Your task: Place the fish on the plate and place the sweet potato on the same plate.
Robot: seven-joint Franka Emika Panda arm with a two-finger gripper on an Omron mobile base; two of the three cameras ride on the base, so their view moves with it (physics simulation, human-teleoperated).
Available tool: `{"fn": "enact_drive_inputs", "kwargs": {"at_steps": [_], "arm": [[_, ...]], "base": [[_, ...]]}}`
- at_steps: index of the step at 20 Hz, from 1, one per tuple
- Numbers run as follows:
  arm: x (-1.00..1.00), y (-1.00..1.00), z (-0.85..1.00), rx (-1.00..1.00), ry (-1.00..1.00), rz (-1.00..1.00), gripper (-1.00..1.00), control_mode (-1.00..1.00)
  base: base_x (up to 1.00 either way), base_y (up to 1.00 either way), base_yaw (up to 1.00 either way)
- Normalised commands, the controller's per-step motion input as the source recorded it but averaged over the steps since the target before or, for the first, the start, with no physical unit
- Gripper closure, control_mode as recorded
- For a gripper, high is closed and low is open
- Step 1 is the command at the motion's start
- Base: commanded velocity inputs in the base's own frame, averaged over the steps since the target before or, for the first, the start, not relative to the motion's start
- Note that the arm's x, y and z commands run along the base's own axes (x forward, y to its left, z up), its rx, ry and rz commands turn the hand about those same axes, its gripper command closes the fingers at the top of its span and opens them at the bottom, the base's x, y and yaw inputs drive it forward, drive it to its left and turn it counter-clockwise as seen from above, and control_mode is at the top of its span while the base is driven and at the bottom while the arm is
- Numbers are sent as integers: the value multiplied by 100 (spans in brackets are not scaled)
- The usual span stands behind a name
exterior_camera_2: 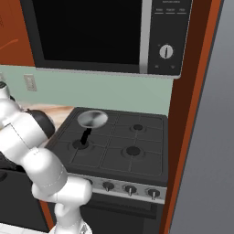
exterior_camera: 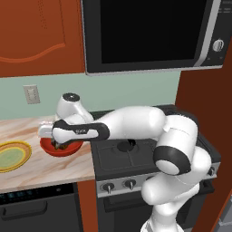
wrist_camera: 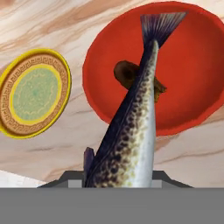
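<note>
While the gripper (exterior_camera: 58, 144) hung over the red bowl (wrist_camera: 192, 65), you had its fingers clamped on the fish (wrist_camera: 131, 131), lifted clear with its tail pointing away. The sweet potato (wrist_camera: 127, 72) lay in that bowl, untouched. The plate (wrist_camera: 34, 92) sat bare just beside it on the counter (exterior_camera: 50, 170), so neither placement was done yet.

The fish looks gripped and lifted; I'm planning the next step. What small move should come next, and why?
Probably carry the fish sideways to the plate. The gripper is shut on it above the red bowl, where the sweet potato lies. The plate sits bare on the counter beside the bowl.
</note>
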Motion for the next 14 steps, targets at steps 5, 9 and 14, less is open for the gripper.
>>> {"fn": "enact_drive_inputs", "kwargs": {"at_steps": [5, 9, 14], "arm": [[-1, 56, 0, 0, -7, 3, 100, -100], [4, 58, 0, 0, -5, 0, 100, -100], [10, 53, 0, -3, 0, 0, 100, -100]], "base": [[0, 0, 0], [0, 0, 0], [0, 0, 0]]}}
